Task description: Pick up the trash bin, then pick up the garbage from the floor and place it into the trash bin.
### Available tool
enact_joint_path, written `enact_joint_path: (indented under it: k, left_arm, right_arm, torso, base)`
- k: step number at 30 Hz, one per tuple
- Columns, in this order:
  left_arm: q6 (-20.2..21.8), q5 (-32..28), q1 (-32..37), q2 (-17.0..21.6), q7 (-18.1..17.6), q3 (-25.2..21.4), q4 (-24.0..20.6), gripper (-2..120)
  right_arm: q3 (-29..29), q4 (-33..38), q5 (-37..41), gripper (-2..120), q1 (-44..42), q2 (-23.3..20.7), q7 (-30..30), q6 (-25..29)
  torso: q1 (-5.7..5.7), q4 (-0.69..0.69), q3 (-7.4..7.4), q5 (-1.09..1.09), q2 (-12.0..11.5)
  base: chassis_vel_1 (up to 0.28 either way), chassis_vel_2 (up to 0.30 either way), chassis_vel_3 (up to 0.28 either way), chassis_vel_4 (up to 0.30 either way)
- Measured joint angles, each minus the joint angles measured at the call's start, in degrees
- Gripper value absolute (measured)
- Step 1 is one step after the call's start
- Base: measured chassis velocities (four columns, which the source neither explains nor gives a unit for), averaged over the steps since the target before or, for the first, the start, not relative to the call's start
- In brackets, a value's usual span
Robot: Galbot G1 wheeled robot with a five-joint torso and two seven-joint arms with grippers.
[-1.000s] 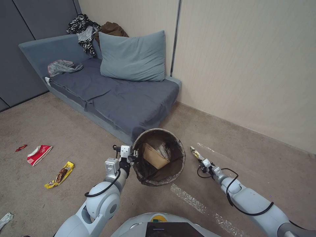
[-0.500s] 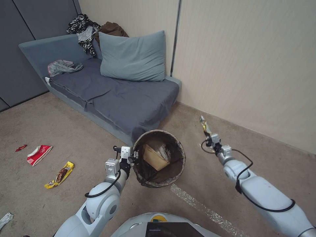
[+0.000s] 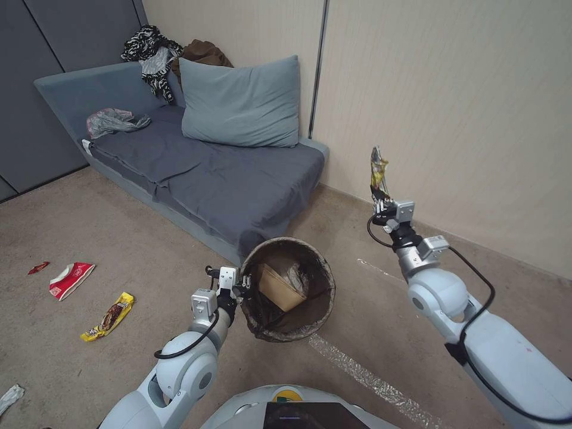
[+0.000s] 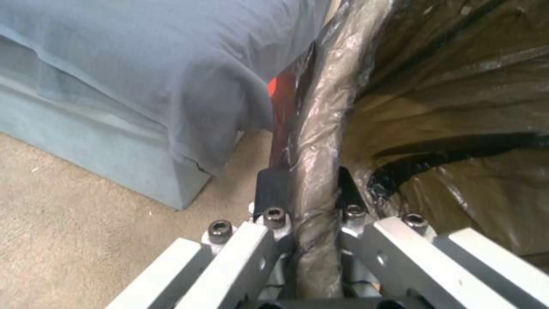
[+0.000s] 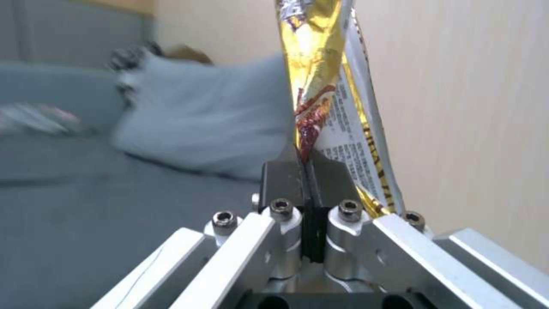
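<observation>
Since a second ago my right pincer (image 3: 381,199) has risen from the floor to well above the bin (image 3: 288,288), clamped on a light, crinkly wrapper (image 3: 378,170) by its end. My left pincer (image 3: 238,285) grips the bin's rim.

The bag-lined bin (image 3: 288,290) hangs by its rim in the left jaws. A yellow wrapper (image 3: 378,171) stands upright, pinched in the right jaws.
</observation>
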Motion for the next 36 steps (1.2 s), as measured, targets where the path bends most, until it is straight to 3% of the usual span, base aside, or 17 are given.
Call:
enact_joint_path:
  k: [3, 11, 12, 13, 17, 24, 36]
  left_arm:
    - [0.03, 0.0, 0.0, 0.04, 0.0, 0.01, 0.03, 0]
    - [0.05, 0.01, -0.03, 0.09, 0.01, 0.01, 0.05, 0]
    - [0.06, 0.04, -0.04, 0.1, 0.0, 0.01, 0.08, 0]
    - [0.1, 0.06, -0.07, 0.11, 0.01, 0.04, 0.16, 0]
    - [0.14, 0.13, -0.12, 0.08, 0.02, 0.08, 0.28, 0]
    - [0.27, 0.19, -0.37, 0.16, 0.03, 0.24, 0.53, 0]
    - [0.45, 0.43, -1.0, -0.43, 0.0, 0.68, 1.34, 0]
  right_arm:
    - [0.46, 4.99, 0.65, 0, -1.63, 0.0, 0.03, -0.38]
    - [0.45, 7.34, 0.86, 0, -2.32, -0.07, -0.09, -0.46]
    - [0.2, 9.13, 1.13, 0, -2.93, -0.12, -0.26, -0.57]
    - [-0.65, 11.45, 1.15, 0, -3.68, -0.07, -1.04, -0.57]
    - [-1.86, 14.19, 1.18, 0, -4.16, 0.16, -2.09, -0.57]
    - [-6.51, 16.23, 1.41, 0, -5.15, -0.19, -6.43, 1.01]
    - [-22.16, 12.23, -0.23, 0, -2.36, -2.32, -10.67, 4.75]
  torso:
    - [0.0, 0.0, 0.0, -0.02, 0.0]
    - [0.0, -0.02, 0.0, 0.0, 0.0]
    - [0.0, 0.02, 0.0, -0.03, 0.0]
    - [0.0, -0.04, 0.0, 0.02, 0.0]
    - [0.0, 0.01, 0.0, -0.02, 0.0]
    - [0.0, -0.01, 0.01, 0.0, 0.0]
    - [0.0, 0.0, 0.0, 0.0, 0.0]
  base:
    - [0.0, 0.0, 0.0, 0.0]
    - [0.0, 0.0, 0.0, 0.0]
    - [0.0, 0.0, 0.0, 0.0]
    - [0.0, 0.0, 0.0, 0.0]
    - [0.0, 0.0, 0.0, 0.0]
    - [0.0, 0.0, 0.0, 0.0]
    - [0.0, 0.0, 0.0, 0.0]
